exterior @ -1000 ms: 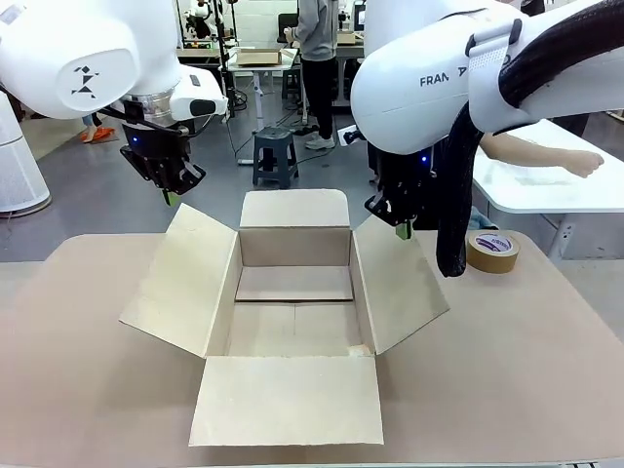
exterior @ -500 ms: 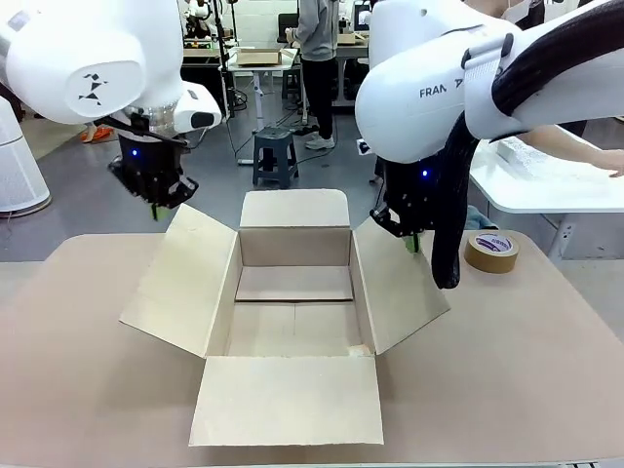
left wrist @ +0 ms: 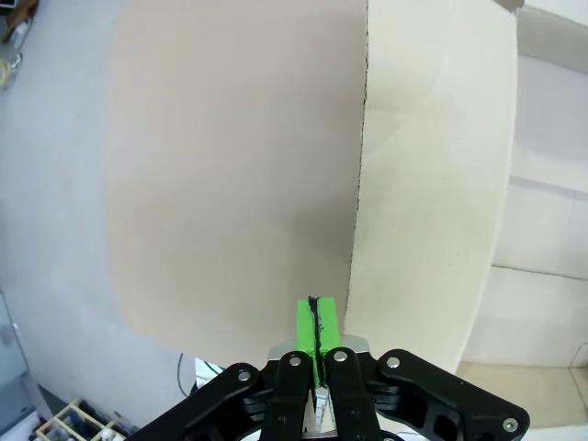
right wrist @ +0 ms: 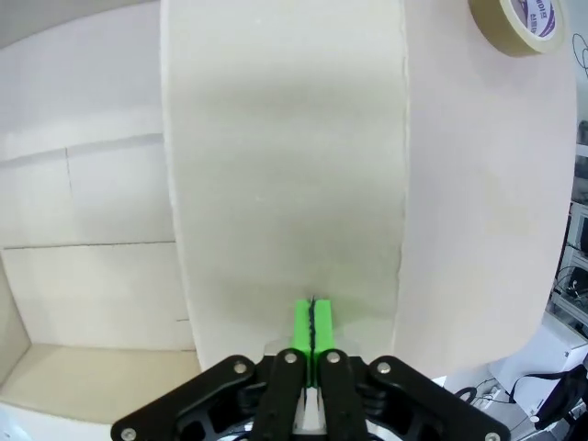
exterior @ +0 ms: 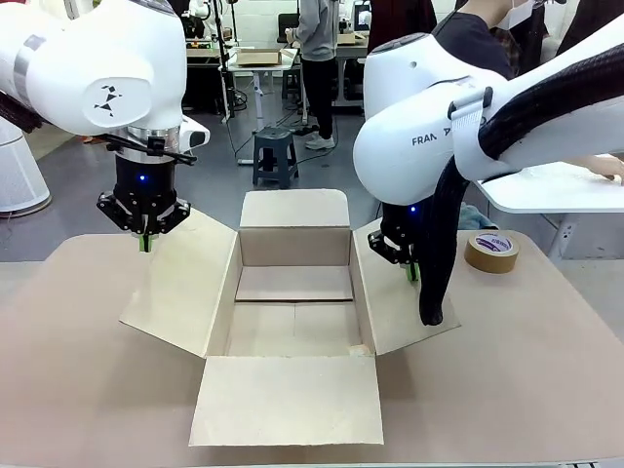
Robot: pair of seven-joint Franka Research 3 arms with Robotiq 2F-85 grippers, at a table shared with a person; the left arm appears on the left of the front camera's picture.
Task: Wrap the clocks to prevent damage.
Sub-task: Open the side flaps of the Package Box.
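Observation:
The clocks are out of view. An open cardboard box [exterior: 292,292] lies in the middle of the brown table [exterior: 88,351] with its four flaps spread out. My left gripper [exterior: 144,239] hangs shut, holding nothing, over the outer edge of the left flap [exterior: 180,278]. In the left wrist view its green pads [left wrist: 315,317] press together above the line where flap [left wrist: 432,184] meets table [left wrist: 230,165]. My right gripper [exterior: 411,271] is shut and empty just above the right flap [exterior: 400,288]. Its pads [right wrist: 312,317] point down at that flap [right wrist: 285,138].
A roll of brown tape [exterior: 491,251] lies on the table to the right of the box, also in the right wrist view [right wrist: 528,23]. A person's hand [exterior: 606,168] rests on a white side table [exterior: 546,190] at the far right. A grey stool [exterior: 274,156] stands behind.
Both arms have come down. The left gripper moved left to the left flap's outer edge; the right one sank over the right flap. The person's arm drew away to the right.

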